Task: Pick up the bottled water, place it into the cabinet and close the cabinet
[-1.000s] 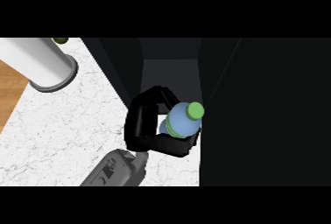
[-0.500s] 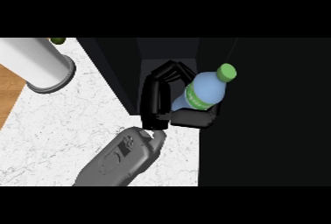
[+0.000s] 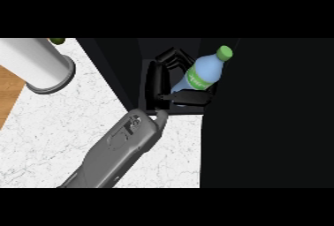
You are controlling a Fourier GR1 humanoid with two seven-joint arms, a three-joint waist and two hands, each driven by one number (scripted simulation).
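The cabinet [image 3: 267, 132] is your biggest hazard: its dark walls close in on both sides of the left robot hand [image 3: 155, 86], and they are so dark that you cannot tell how far inside the hand is, or which panel is the door. Push further in and the forearm could catch the front edge beside it. The bench [image 3: 65, 132] lies behind and below the wrist, so anything that slips forward out of the cabinet would probably land or roll there. The canister [image 3: 36, 62] stands well off to the hand's left and looks like no threat. The robot hand is grasping the bottle [image 3: 199, 76], fingers curled over its far side and thumb across its near side. The bottle sits in that grasp at the cabinet's mouth, tilted, not upright. Let go at this lean and it will likely topple; left near the front, it could block the door. The cap [image 3: 224, 52] points up and away to the hand's right, close to the wall, and could knock it first.
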